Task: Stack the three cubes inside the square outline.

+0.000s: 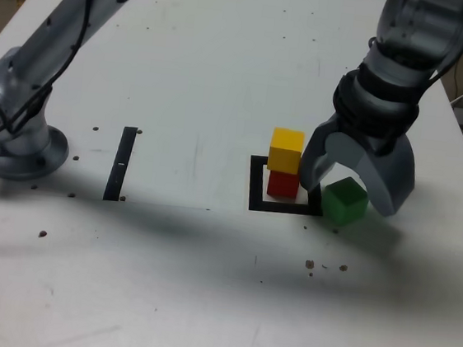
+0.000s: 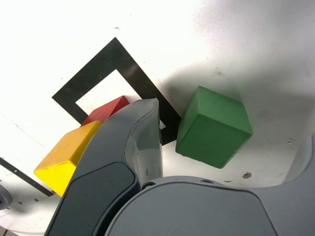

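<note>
1. We take the square outline as our landmark. It lies flat on the white table, and one finger of the gripper covers a part of it in both views.
2. Inside the square outline we see the red cube. In the exterior view, some white centre of the outline is visible on the left of this cube.
3. Above the square outline, the yellow cube rests on top of the red cube, so these two make a small stack within the outline.
4. The green cube is just beside the square outline, at its right side in the exterior view. It is on the table and not in the stack. We cannot tell if it touches the black border.
5. The gripper is over the right side of the square outline and the table next to it, as the exterior view shows. Its fingers are spread wide, with the green cube in the space between them, and we see them pinching nothing.
6. One finger comes down over the border of the square outline, between the stack and the green cube. We cannot tell whether it touches the yellow cube.
7. The narrow black strip lies well apart from the square outline, toward the exterior view's left.
</note>
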`<state>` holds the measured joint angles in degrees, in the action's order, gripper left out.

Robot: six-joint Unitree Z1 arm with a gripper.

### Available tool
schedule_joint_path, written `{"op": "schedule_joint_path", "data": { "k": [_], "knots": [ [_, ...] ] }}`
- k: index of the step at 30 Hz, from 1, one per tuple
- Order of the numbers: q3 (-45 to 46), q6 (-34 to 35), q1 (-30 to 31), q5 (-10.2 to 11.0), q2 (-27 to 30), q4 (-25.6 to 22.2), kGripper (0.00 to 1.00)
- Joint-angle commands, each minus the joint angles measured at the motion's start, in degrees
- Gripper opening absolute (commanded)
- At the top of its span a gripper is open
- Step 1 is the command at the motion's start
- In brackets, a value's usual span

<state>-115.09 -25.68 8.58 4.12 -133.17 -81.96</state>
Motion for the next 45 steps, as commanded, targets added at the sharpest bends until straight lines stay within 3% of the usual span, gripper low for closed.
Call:
{"op": "schedule_joint_path", "data": {
  "k": [1, 11, 17, 22, 34, 45],
  "knots": [
    [-0.4, -0.1, -0.1, -0.2, -0.8, 0.5, 0.97],
    [-1.5, 0.7, -0.3, -0.9, -2.4, 1.0, 0.94],
    [-1.6, 1.9, -0.7, -1.2, -3.1, 0.8, 0.85],
    [-1.3, 2.9, -0.9, -1.3, -3.4, 0.4, 0.73],
    [-1.2, 4.2, -0.9, -0.1, -3.3, 0.4, 0.32],
    [-1.2, 4.0, -0.9, -0.1, -3.1, 0.4, 0.3]
  ]
}}
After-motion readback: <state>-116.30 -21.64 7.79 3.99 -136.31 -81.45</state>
